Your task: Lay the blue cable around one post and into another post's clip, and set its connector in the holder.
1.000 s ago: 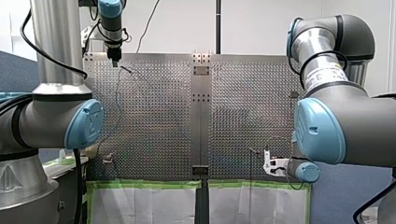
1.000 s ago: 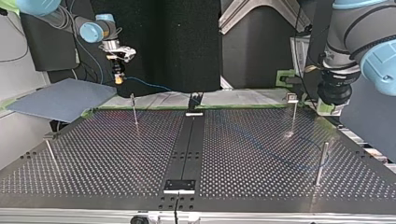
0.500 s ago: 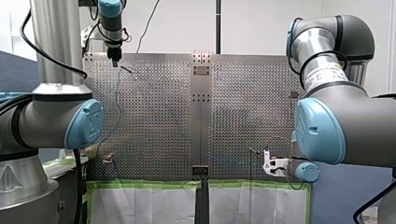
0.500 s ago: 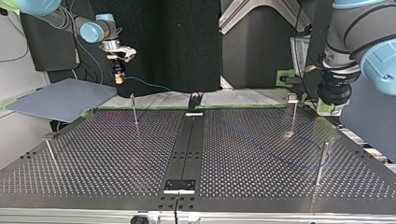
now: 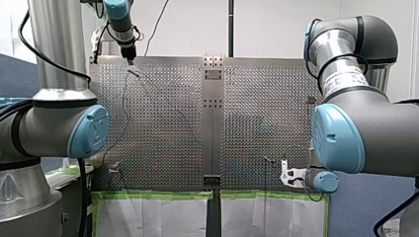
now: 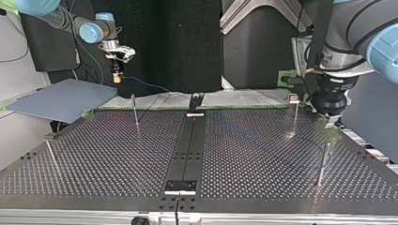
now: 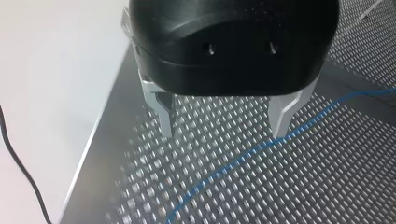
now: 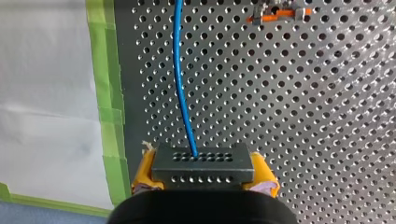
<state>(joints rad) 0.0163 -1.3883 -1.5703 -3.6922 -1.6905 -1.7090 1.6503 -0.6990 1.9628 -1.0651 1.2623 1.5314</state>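
**Q:** Right side, what's the grip?
**A:** My right gripper is clamped on the connector, a dark block with rows of holes. There's a yellow pad pressed against each end. In the top view it hangs raised over the far edge of the table, at that view's left.

**Q:** Cable?
**A:** The blue cable comes out of the connector's face. It runs straight ahead of the fingers over the perforated table, alongside the green tape on the table's edge. In the top view it sags from the connector toward the far edge. Then it shows only faintly across the table, ending in a curve by the short post at the view's right. Around that post or just beside it, cannot tell.

**Q:** Left side?
**A:** My left gripper has its metal fingers spread wide, holding nothing. It sits near the table's side edge. The cable lies on the table under it and passes just below one fingertip. Touching or not, cannot tell.

**Q:** Other posts?
**A:** All in the top view. The thin post stands left of centre near the far edge. The clip-headed post stands right of centre. The edge post is at the view's left. Whether the cable touches any of them, cannot tell.
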